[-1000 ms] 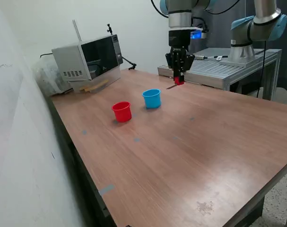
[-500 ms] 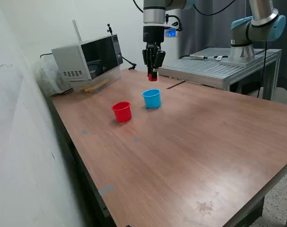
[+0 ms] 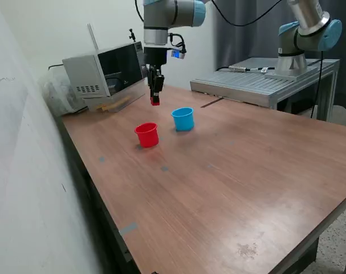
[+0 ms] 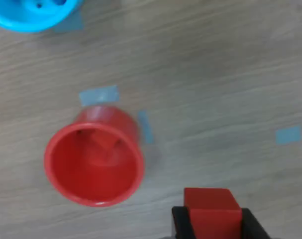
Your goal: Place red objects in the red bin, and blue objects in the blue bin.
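You have a red cube (image 4: pixel 212 208) clamped between the gripper (image 3: pixel 155 100) fingers, hanging above the table near the red cup (image 3: pixel 147 135) left of frame centre, so by my read this drop remains, and the blue cup (image 3: pixel 183 119) holds something dark.

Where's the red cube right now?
The red cube is held in the gripper, up in the air above the table, just beyond the red cup and to the exterior view's left of the light blue cup.
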You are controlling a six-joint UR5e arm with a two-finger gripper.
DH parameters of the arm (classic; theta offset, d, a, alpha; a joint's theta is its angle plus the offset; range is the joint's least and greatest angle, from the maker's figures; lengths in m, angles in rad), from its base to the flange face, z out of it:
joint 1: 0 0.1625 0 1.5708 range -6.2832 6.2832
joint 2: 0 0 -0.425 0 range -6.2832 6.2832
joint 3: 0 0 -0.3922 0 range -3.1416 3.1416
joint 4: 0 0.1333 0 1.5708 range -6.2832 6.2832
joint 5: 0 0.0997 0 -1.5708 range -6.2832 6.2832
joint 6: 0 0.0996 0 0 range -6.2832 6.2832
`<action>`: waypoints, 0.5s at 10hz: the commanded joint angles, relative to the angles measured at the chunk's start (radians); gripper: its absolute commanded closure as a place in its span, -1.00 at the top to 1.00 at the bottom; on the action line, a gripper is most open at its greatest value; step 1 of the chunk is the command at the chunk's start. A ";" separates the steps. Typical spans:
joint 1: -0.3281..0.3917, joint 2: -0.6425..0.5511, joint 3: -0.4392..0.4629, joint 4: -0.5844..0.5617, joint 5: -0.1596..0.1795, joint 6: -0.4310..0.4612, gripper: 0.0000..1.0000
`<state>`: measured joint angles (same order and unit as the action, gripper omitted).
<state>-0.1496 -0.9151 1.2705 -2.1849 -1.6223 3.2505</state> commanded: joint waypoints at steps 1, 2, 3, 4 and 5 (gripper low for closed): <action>-0.037 0.044 -0.036 -0.001 -0.010 0.000 -1.00; -0.048 0.056 -0.036 -0.003 -0.011 -0.002 -1.00; -0.063 0.071 -0.036 -0.004 -0.014 -0.002 -1.00; -0.085 0.084 -0.036 -0.004 -0.019 -0.002 -1.00; -0.094 0.091 -0.040 -0.006 -0.022 -0.002 -1.00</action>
<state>-0.2230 -0.8400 1.2344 -2.1889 -1.6393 3.2491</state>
